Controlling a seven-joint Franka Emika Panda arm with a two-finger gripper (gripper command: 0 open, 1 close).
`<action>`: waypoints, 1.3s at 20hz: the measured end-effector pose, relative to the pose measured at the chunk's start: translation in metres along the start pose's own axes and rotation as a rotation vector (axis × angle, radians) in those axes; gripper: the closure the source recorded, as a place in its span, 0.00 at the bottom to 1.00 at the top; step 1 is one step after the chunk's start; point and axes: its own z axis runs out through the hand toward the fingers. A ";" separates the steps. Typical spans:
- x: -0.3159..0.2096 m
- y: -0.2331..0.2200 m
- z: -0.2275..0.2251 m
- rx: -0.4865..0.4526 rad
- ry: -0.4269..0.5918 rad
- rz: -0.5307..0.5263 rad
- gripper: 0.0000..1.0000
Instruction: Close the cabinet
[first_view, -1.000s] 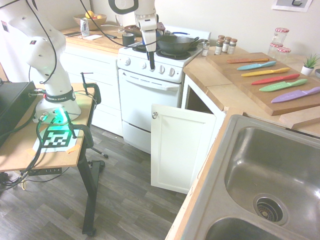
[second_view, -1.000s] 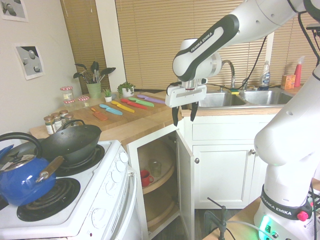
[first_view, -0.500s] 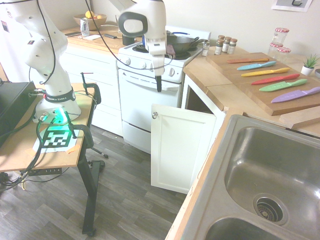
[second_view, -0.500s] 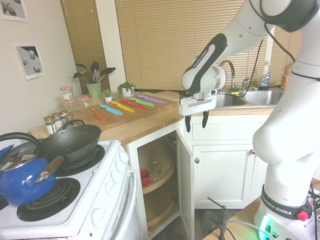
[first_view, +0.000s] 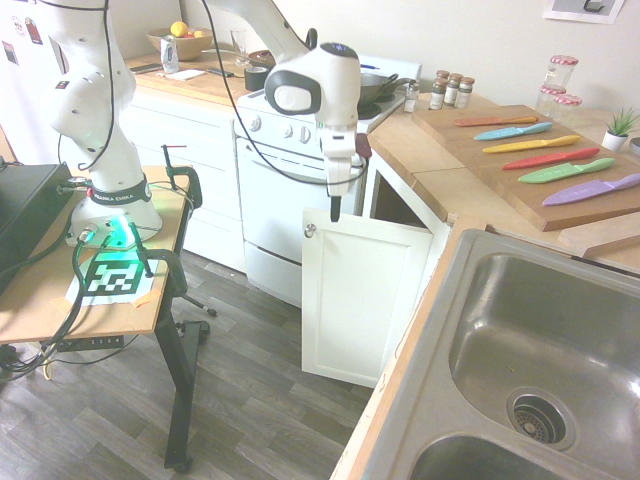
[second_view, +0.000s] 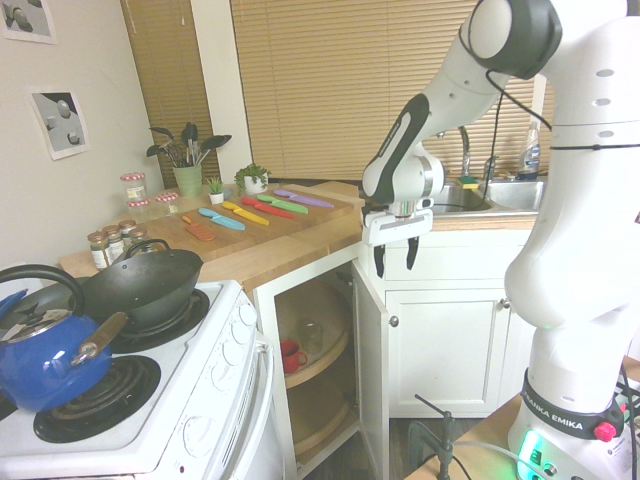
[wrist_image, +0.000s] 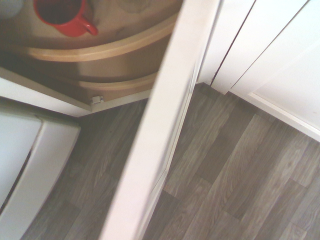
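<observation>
The gripper (second_view: 396, 257) hangs just above the open cabinet (first_view: 360, 295) door's top edge. Its fingers stand apart, holding nothing. A red mug (wrist_image: 62, 16) sits inside.

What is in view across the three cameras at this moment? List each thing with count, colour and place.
cabinet: 1, white, door standing open beside the oven
knob: 1, silver, top corner of the door
red mug: 1, on the round wooden shelf inside
oven: 1, white, left of the door
wok: 1, black, on the stove top
kettle: 1, blue, back burner
knives: 6, orange, blue, yellow, red, green, purple, on the cutting board
spice jars: 4, by the stove
sink: 1, steel, double basin
utensil pot: 1, green, counter corner
gripper: 1, dark fingers, open, above the door's top edge
</observation>
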 end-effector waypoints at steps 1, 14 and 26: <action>0.005 0.003 0.006 0.002 -0.008 0.004 0.00; 0.026 -0.006 0.069 -0.021 -0.052 -0.013 1.00; 0.016 -0.021 0.077 -0.026 -0.046 -0.048 1.00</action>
